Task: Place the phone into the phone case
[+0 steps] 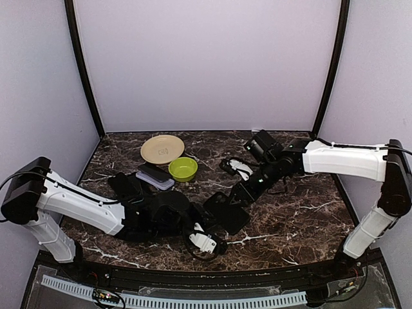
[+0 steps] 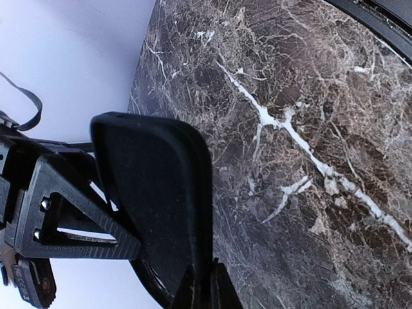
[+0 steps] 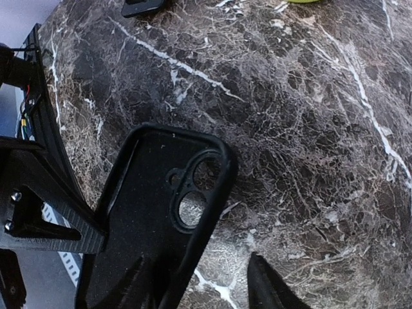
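A black phone case (image 3: 148, 212) with an empty camera cutout hangs over the marble table (image 1: 290, 219) near its middle. My left gripper (image 2: 205, 273) is shut on one edge of this black case (image 2: 154, 193); from above the left gripper (image 1: 215, 228) shows just under the black case (image 1: 226, 215). My right gripper (image 3: 196, 264) is open astride the case's other long edge. One finger lies over the case's inside, the other stands apart over bare marble. A black phone (image 1: 152, 172) lies on a pale lavender phone case (image 1: 154, 183) by the bowl.
A tan plate (image 1: 162, 149) and a green bowl (image 1: 183, 168) stand at the back left. The enclosure's walls close off the back and sides.
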You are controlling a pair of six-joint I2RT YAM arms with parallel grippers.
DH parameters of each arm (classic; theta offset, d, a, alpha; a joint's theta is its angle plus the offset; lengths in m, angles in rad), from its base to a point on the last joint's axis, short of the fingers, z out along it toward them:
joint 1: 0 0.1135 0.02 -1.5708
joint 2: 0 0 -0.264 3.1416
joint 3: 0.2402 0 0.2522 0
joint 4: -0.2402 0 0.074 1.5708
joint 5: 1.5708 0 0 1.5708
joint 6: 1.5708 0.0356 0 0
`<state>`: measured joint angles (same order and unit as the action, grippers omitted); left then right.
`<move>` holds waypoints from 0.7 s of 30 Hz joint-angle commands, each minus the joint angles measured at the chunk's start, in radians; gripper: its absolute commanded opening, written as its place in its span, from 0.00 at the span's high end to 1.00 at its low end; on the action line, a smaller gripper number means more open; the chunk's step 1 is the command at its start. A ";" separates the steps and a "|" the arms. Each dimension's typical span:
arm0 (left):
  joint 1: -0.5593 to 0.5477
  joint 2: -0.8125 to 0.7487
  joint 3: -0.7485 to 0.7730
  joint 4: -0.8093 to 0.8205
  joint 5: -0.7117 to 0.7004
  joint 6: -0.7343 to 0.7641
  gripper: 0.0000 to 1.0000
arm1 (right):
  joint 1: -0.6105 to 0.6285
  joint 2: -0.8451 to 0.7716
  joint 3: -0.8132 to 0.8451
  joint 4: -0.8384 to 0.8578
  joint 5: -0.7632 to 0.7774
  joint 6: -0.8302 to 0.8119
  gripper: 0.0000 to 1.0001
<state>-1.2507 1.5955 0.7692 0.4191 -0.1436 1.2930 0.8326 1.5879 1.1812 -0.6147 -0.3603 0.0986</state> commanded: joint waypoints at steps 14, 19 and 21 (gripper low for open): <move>-0.010 0.015 -0.044 0.198 -0.187 -0.096 0.41 | -0.109 -0.044 -0.073 0.126 -0.055 0.143 1.00; -0.009 0.019 -0.035 0.192 -0.253 -0.201 0.18 | -0.189 -0.105 -0.135 0.170 0.039 0.184 1.00; -0.001 0.021 -0.015 0.161 -0.297 -0.283 0.16 | -0.251 -0.136 -0.180 0.192 0.067 0.204 1.00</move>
<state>-1.2594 1.6123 0.7357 0.5823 -0.3428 1.1641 0.6628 1.5269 1.0611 -0.4984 -0.3687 0.2459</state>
